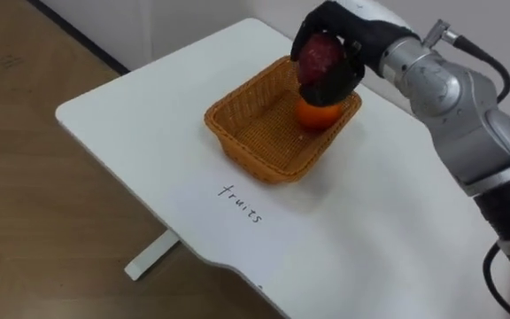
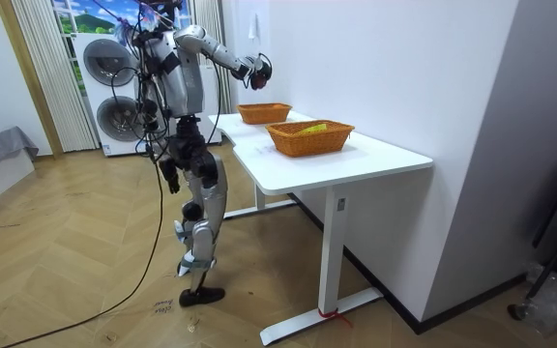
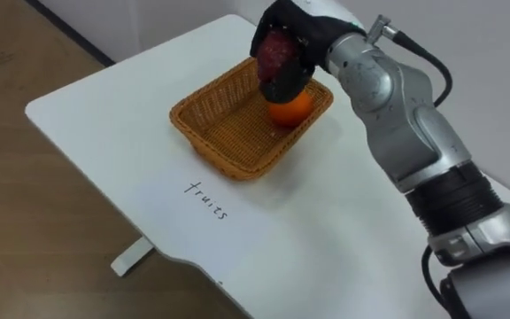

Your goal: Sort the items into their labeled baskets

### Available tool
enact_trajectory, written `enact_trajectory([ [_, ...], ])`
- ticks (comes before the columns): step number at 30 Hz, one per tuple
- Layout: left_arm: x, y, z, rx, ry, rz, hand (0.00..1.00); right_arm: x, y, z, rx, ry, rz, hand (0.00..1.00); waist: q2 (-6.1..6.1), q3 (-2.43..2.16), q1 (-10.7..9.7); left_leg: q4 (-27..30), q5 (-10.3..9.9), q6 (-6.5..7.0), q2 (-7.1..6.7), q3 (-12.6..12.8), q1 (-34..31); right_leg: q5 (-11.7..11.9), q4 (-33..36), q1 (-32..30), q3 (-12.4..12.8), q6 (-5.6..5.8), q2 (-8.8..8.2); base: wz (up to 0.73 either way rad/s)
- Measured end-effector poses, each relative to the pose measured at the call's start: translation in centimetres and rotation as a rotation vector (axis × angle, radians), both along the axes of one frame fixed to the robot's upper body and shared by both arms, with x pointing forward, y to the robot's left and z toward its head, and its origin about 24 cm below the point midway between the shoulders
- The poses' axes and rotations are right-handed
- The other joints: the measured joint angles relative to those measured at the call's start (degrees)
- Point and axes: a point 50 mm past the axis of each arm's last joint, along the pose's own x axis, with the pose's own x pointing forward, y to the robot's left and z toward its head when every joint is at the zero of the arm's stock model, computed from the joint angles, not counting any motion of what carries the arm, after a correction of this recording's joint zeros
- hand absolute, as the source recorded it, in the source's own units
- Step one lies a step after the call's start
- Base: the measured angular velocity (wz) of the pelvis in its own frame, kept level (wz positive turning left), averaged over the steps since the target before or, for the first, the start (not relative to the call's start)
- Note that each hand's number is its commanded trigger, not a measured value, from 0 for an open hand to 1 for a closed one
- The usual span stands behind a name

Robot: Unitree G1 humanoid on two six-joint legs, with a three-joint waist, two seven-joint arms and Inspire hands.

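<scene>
My right hand (image 1: 339,44) hangs over the far right corner of the wicker fruit basket (image 1: 246,124), its fingers curled round a dark red fruit (image 1: 320,56). Under the hand an orange (image 1: 315,115) lies inside the basket against its right wall. In the right eye view the same hand (image 3: 292,37) holds the red fruit (image 3: 276,53) above the orange (image 3: 289,110) in the basket (image 3: 211,120). In the room view I stand at the table's end, right hand (image 2: 257,68) raised over the far basket (image 2: 263,112); a nearer basket (image 2: 309,137) holds yellow things.
The white table (image 1: 149,124) bears a handwritten label (image 1: 240,203) in front of the fruit basket. The table's edge runs along the left, wooden floor beyond it. A wall rises behind the table. In the room view washing machines (image 2: 114,87) stand behind me.
</scene>
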Motion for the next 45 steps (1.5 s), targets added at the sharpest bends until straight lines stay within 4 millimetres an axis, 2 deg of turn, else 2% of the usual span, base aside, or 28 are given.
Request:
enact_trajectory([
  [3,-0.5,0.2,0.0,0.010,0.019,-0.001,0.00,0.0,0.2,-0.2,-0.007,0.005,0.007,1.00,0.01,0.00,0.8,0.2,0.0,0.00,-0.28,-1.1,-0.2,0.0,0.0,0.1,-1.0,0.00,-0.06,0.15],
  [7,-1.3,0.2,-0.1,0.009,0.044,0.008,0.00,0.1,0.0,-0.4,-0.009,0.014,0.000,0.99,0.21,0.15,1.3,0.8,0.0,0.01,-0.75,-2.4,-0.4,0.0,0.0,0.6,-1.0,0.01,-0.11,0.18],
  [8,-1.6,0.3,-0.1,0.009,0.049,0.008,0.00,0.2,-0.3,-0.8,-0.011,0.027,-0.015,0.94,0.20,0.15,1.6,0.8,0.0,0.01,-0.77,-2.5,-0.3,0.0,0.0,0.9,-0.9,0.01,-0.11,0.14],
  [9,-1.6,0.3,-0.1,0.009,0.051,0.008,0.00,0.4,-0.4,-1.1,-0.011,0.036,-0.025,0.80,0.19,0.15,1.9,0.8,0.0,0.01,-0.77,-2.6,-0.2,0.0,0.0,0.9,-0.9,0.01,-0.11,0.05],
  [11,-1.8,0.1,-0.1,0.006,0.058,0.003,0.00,0.7,-0.7,-2.2,-0.013,0.077,-0.053,0.71,0.27,0.22,2.9,0.9,0.0,0.01,-0.76,-2.6,-0.3,0.0,0.0,0.9,-0.9,0.01,-0.11,0.00],
  [12,-1.9,0.1,-0.1,0.006,0.061,0.002,0.00,0.7,-0.6,-2.5,-0.011,0.087,-0.055,0.62,0.31,0.25,2.9,1.0,0.0,0.01,-0.76,-2.6,-0.3,0.0,0.0,0.9,-0.9,0.01,-0.10,0.00],
  [13,-2.0,0.1,-0.1,0.004,0.065,0.003,0.00,0.7,-0.5,-2.9,-0.007,0.101,-0.055,0.63,0.49,0.38,2.9,1.1,0.0,0.01,-0.75,-2.6,-0.3,0.0,0.0,0.9,-1.0,0.01,-0.09,0.00],
  [14,-2.1,0.1,-0.1,0.002,0.071,0.004,0.00,0.5,-0.3,-3.2,-0.002,0.111,-0.051,0.69,0.65,0.50,2.9,1.2,0.0,0.01,-0.76,-2.6,-0.4,0.0,0.0,0.9,-1.0,0.01,-0.09,0.00],
  [15,-2.2,0.1,-0.1,0.001,0.073,0.005,0.00,0.5,-0.2,-3.4,0.000,0.115,-0.049,0.71,0.70,0.53,2.9,1.2,0.0,0.00,-0.77,-2.6,-0.4,0.0,0.0,0.9,-1.0,0.01,-0.08,0.00],
  [18,-2.3,0.1,-0.1,-0.001,0.080,0.006,0.00,0.2,0.1,-4.1,0.012,0.136,-0.042,0.64,0.86,0.65,2.9,1.3,0.0,-0.01,-0.80,-2.6,-0.6,0.0,0.0,0.9,-1.1,0.01,-0.07,0.00],
  [19,-2.3,0.1,-0.1,-0.002,0.082,0.004,0.00,0.2,0.2,-4.4,0.009,0.144,-0.040,0.54,0.85,0.64,2.9,1.3,0.0,-0.01,-0.81,-2.6,-0.6,0.0,0.0,0.9,-1.0,0.01,-0.08,0.00],
  [20,-2.3,0.1,-0.1,-0.004,0.083,0.003,0.00,0.2,0.3,-4.5,0.004,0.147,-0.038,0.29,0.85,0.64,2.9,1.3,0.0,-0.01,-0.81,-2.6,-0.5,0.0,0.0,0.9,-1.0,0.01,-0.08,0.00],
  [22,-2.3,0.1,-0.1,-0.004,0.082,0.001,0.00,0.2,0.3,-4.6,0.002,0.152,-0.039,0.00,0.82,0.63,2.9,1.3,0.0,-0.01,-0.81,-2.6,-0.5,0.0,0.0,0.9,-1.0,0.01,-0.08,0.00],
  [32,-2.3,0.0,-0.2,-0.002,0.090,-0.023,0.00,0.4,-0.1,-5.6,-0.003,0.189,-0.062,0.00,0.59,0.46,3.0,1.7,0.0,0.00,-0.83,-2.6,-0.5,0.0,0.2,1.0,-0.9,0.01,-0.10,0.00],
  [45,-2.2,0.0,-0.2,-0.004,0.086,-0.020,0.00,0.4,-0.1,-5.6,-0.002,0.188,-0.059,0.00,0.38,0.30,2.6,2.0,0.0,-0.02,-0.83,-2.3,-0.7,0.0,0.2,0.9,-0.9,0.01,-0.10,-0.01],
])
